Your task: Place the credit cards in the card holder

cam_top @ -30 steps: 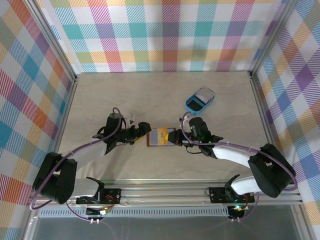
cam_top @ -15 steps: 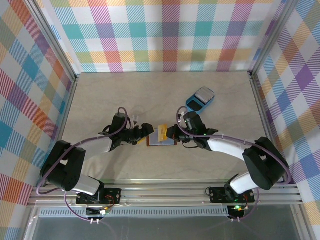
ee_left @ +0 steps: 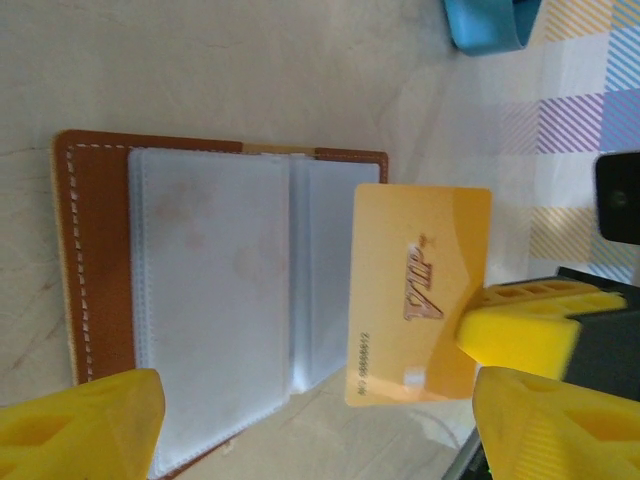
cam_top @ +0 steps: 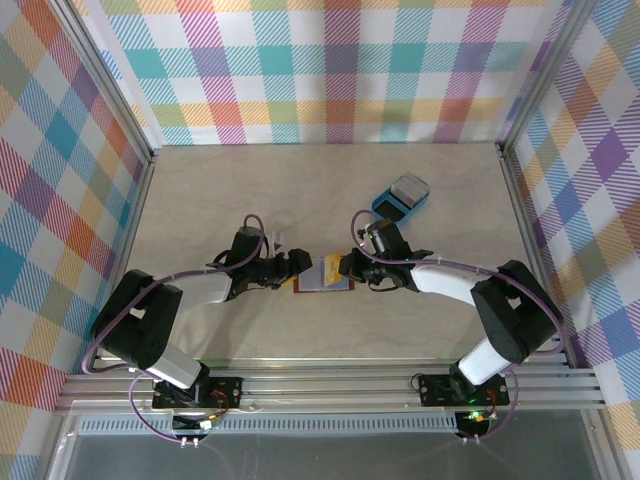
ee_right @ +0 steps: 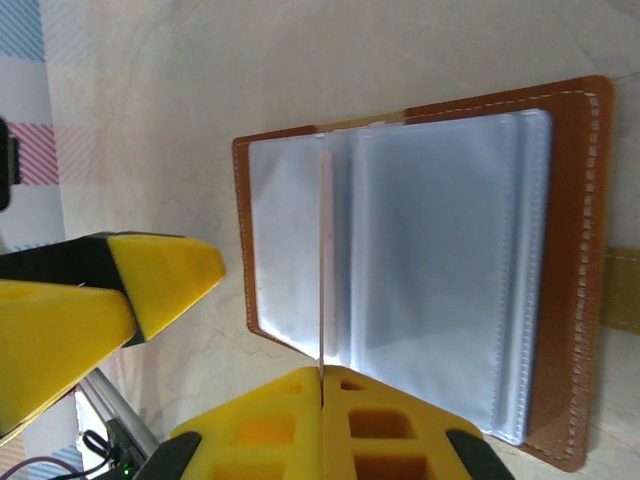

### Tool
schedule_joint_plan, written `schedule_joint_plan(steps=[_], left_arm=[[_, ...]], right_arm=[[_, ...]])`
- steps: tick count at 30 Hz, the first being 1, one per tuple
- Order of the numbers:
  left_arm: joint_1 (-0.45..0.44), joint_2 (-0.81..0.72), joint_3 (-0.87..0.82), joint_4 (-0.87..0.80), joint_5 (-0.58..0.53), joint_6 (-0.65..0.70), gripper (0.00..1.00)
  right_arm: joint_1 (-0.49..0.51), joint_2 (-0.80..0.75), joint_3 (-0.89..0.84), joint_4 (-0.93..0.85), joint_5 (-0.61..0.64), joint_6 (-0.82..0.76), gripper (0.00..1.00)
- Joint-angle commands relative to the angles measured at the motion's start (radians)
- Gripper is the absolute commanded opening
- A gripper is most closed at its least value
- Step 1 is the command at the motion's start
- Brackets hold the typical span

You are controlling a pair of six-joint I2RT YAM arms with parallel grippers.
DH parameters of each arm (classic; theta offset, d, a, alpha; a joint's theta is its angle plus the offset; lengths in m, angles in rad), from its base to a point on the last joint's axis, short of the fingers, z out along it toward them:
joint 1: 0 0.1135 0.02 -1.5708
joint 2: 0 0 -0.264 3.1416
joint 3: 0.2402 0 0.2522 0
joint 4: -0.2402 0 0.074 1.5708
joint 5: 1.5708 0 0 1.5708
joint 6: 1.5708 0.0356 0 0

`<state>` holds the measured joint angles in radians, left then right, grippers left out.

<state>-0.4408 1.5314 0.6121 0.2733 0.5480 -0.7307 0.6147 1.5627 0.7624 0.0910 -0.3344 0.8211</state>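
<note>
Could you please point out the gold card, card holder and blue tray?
gold card (ee_left: 400, 270), left wrist view, printed face.
card holder (ee_left: 100, 260), left wrist view, leather border.
blue tray (ee_left: 485, 30), left wrist view, wall.

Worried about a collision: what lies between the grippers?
In the top view, the open wallet lies between the left gripper and the right gripper, which pinches a gold card over it.

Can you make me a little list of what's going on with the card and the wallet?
Wallet: brown leather folding card holder, lying open, pale sleeves showing
Card: golden-yellow plastic VIP card, over the sleeves, not tucked in
Right end effector: shut on the card
Left end effector: open, close to the wallet, gripping nothing
Tray: blue rounded plastic tray, farther back, apart from the wallet
</note>
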Motion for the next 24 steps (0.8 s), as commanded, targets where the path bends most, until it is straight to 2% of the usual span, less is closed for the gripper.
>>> schedule_joint_plan(steps=[1, 7, 24], left_arm=[[-0.01, 0.018, 0.039, -0.039, -0.041, 0.046, 0.8], [-0.013, 0.038, 0.04, -0.025, -0.041, 0.045, 0.8], [-0.015, 0.069, 0.023, -0.006, -0.045, 0.042, 0.8]], right_arm=[[0.0, 0.005, 0.029, 0.009, -0.025, -0.041, 0.0], [-0.001, 0.02, 0.018, 0.041, -0.002, -0.057, 0.0], [-0.001, 0.081, -0.002, 0.138, -0.034, -0.028, 0.0]])
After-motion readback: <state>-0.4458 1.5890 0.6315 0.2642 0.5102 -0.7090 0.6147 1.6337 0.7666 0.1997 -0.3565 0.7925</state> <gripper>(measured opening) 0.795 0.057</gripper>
